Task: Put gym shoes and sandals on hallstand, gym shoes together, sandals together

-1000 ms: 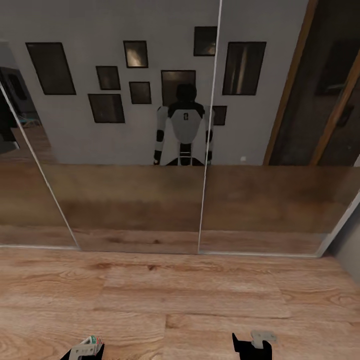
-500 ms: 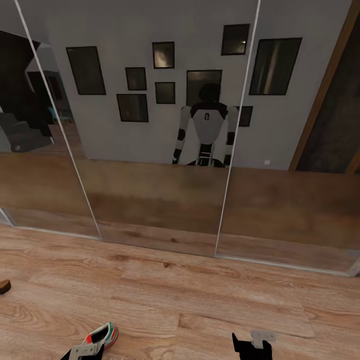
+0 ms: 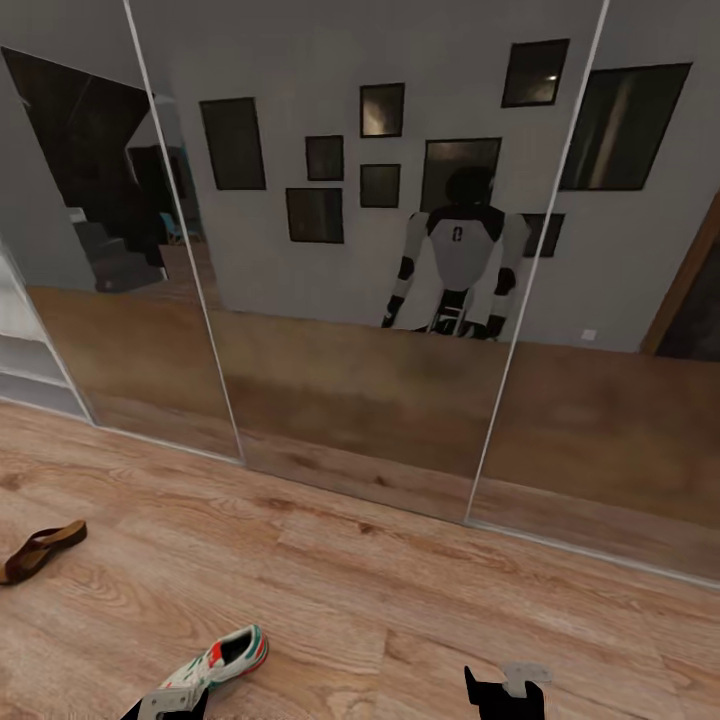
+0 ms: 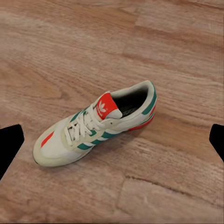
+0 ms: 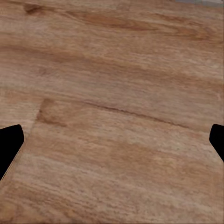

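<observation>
Wood floor [image 4: 177, 56] bears gym shoe [image 4: 95, 123] beneath open left gripper [image 4: 112, 140].

The gym shoe [image 4: 96, 123] has a red tongue with a small white leaf-shaped logo on it. Under the logo there may be tiny letters, but they are too small to read. Three green stripes run along the side of the shoe; they are a mark, not words.

In the head view, the mirror doors [image 3: 350, 300] show the robot's reflection [image 3: 455, 260]. On its white chest there is a small dark mark that looks like a 0, but it is too blurry to be sure.

Nothing else in the pictures can be read.
</observation>
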`<state>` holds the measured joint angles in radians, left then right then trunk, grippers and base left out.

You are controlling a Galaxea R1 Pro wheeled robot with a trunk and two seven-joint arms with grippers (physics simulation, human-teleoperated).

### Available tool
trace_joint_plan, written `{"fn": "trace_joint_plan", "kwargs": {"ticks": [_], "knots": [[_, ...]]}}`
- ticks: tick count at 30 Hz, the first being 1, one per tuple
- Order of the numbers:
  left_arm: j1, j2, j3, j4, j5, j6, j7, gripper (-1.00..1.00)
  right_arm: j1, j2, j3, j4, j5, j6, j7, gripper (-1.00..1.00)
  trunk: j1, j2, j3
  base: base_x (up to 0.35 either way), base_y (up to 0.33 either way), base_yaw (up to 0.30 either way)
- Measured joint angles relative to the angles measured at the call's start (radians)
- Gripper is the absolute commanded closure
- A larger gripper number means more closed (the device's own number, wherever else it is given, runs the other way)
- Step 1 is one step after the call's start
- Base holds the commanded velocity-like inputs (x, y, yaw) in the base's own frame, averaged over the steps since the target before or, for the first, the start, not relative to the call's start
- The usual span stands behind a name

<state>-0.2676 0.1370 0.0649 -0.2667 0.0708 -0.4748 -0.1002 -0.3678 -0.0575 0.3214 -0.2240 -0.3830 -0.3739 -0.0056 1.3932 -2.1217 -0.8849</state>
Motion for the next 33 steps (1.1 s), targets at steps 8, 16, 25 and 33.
{"fn": "trace_joint_plan", "kwargs": {"ticks": [8,16,25,33], "knots": [[0.0,0.0,0.0,0.0,0.0,0.001,0.0,-1.0,0.0,0.001,0.0,0.0,0.0,0.0,-0.001,-1.0,0.0,0.0,0.0,0.0,0.0,0.279],[0.0,0.0,0.0,0.0,0.0,0.001,0.002,-1.0,0.0,0.003,0.001,0.0,0.002,0.0,-0.001,-1.0,0.0,0.0,0.0,0.0,0.0,0.279],[0.0,0.0,0.0,0.0,0.0,0.001,0.003,-1.0,0.0,0.004,0.001,0.0,0.002,0.0,-0.001,-1.0,0.0,0.0,-0.001,0.0,0.0,0.279],[0.0,0.0,0.0,0.0,0.0,0.001,0.003,-1.0,0.0,0.005,0.001,0.0,0.002,0.0,-0.001,-1.0,0.0,0.0,-0.006,0.0,0.0,0.275]]}}
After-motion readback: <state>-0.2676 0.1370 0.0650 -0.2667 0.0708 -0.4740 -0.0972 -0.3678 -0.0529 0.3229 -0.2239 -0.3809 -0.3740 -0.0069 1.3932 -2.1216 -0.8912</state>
